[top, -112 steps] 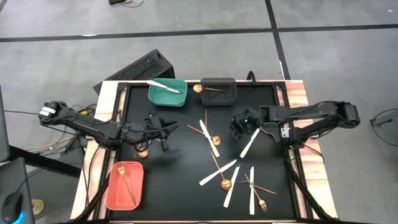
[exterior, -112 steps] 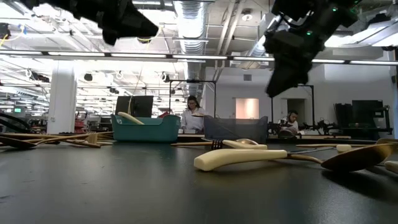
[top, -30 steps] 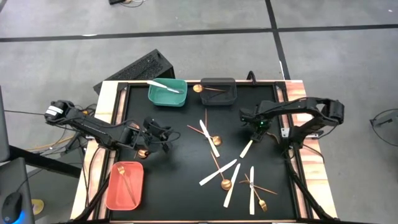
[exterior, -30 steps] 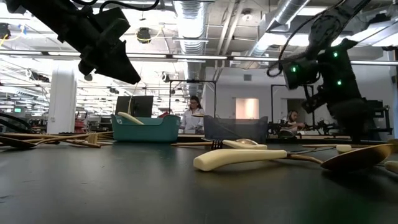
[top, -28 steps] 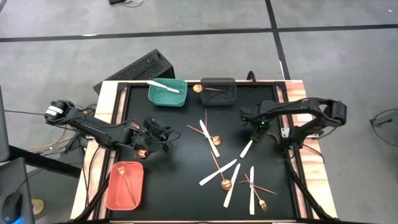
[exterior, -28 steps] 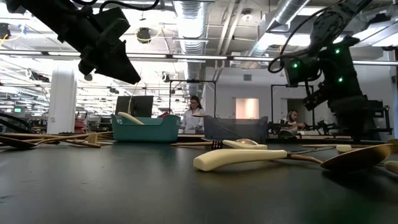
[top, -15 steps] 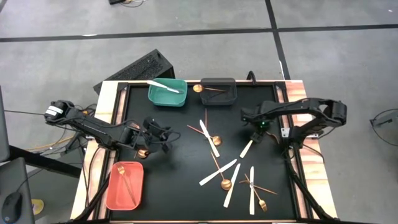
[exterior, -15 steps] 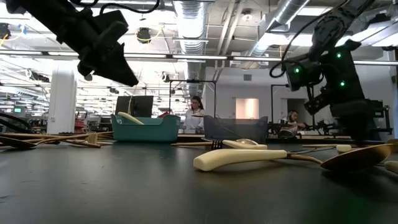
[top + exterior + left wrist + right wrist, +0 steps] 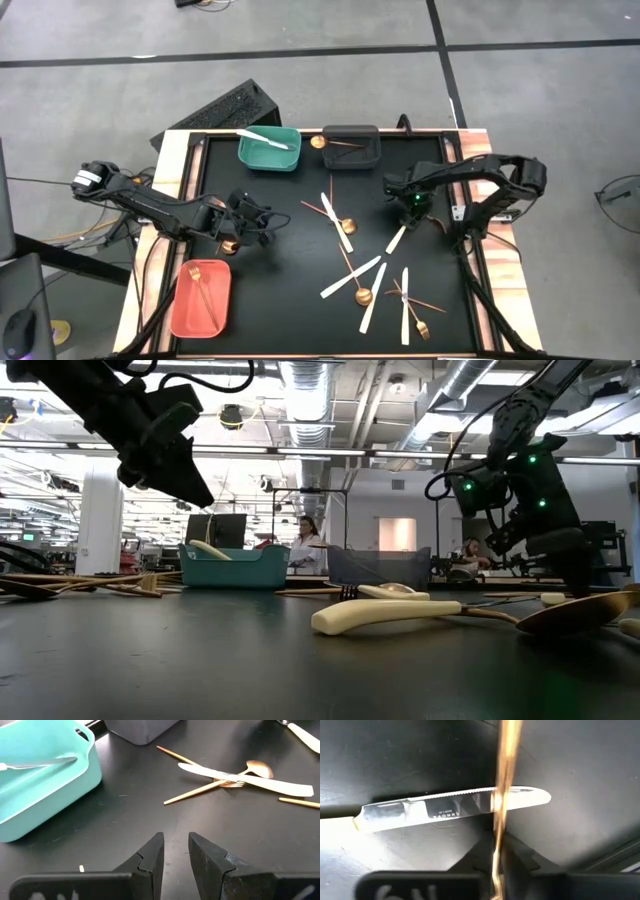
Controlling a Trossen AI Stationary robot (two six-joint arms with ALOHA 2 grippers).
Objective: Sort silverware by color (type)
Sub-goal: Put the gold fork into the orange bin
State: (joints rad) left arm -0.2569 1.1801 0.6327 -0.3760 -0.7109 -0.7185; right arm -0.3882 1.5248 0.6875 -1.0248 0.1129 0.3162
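My right gripper (image 9: 413,207) stands low at the table's right, shut on a thin gold utensil (image 9: 501,795); I cannot tell its kind. Its handle crosses in front of a white knife (image 9: 445,809) that lies flat on the black mat (image 9: 398,238). My left gripper (image 9: 258,225) hangs over the mat's left. Its fingers (image 9: 176,845) are a little open with nothing between them. A gold spoon (image 9: 228,245) lies on the mat beside it. More white knives and gold pieces lie crossed mid-table (image 9: 337,220) and toward the near edge (image 9: 385,285). My right gripper pinches the gold utensil's thin handle (image 9: 498,832) between its two fingers (image 9: 520,857), coming steeply from above. The handle runs on past the fingertips, along the fingers, and crosses the white knife's blade. Whether its far end rests on the mat, I cannot tell.
At the far edge stand a teal bin (image 9: 269,148) with a white knife in it and a dark grey bin (image 9: 350,146) with a gold spoon. A salmon bin (image 9: 200,298) with a gold piece sits near left. A white knife and gold pieces lie crossed between the arms (image 9: 290,260).
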